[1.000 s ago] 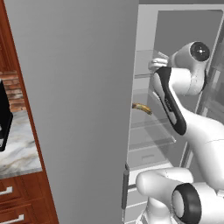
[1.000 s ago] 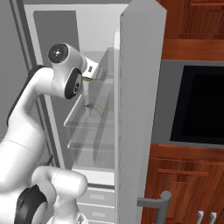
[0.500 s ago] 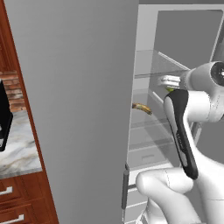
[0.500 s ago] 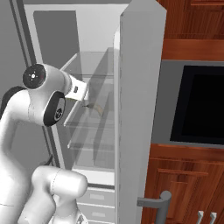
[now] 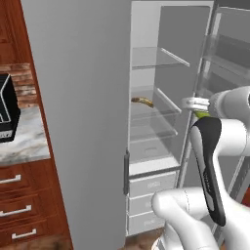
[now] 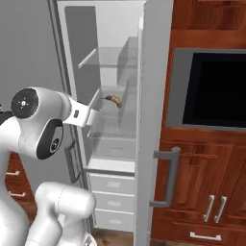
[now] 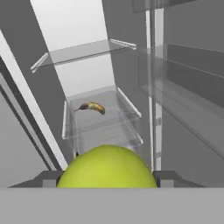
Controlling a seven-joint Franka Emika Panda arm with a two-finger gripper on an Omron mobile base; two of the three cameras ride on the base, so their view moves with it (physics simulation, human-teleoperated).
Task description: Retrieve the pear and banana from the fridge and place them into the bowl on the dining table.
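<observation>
The fridge point(image 5: 146, 88) is standing open, its white interior running down the centre of both base views, and the banana point(image 5: 143, 101) is lying alone on a clear glass shelf at mid-height, just right of centre in the left base view and near the middle of the right base view point(image 6: 114, 100). In my hand view it is resting in the middle of the frame point(image 7: 92, 106), well beyond my reach, on that same shelf, with another glass shelf above it. White drawers point(image 5: 146, 185) are sitting closed at the bottom of the fridge.

I am holding the pear point(image 7: 107, 168) in my pincer point(image 7: 107, 178): the yellow-green fruit is bulging up at the bottom centre of my hand view, with a finger pressing in on each side of it. In the left base view a sliver of green point(image 5: 201, 114) is showing at the end of my wrist, at the right of the frame, in front of the open right door.

Compared with a second ago, the whole scene is sitting differently in both base views, so the cameras are moving with me; my arm is now lower and farther out of the fridge. The banana is lying on the same shelf as before.
</observation>
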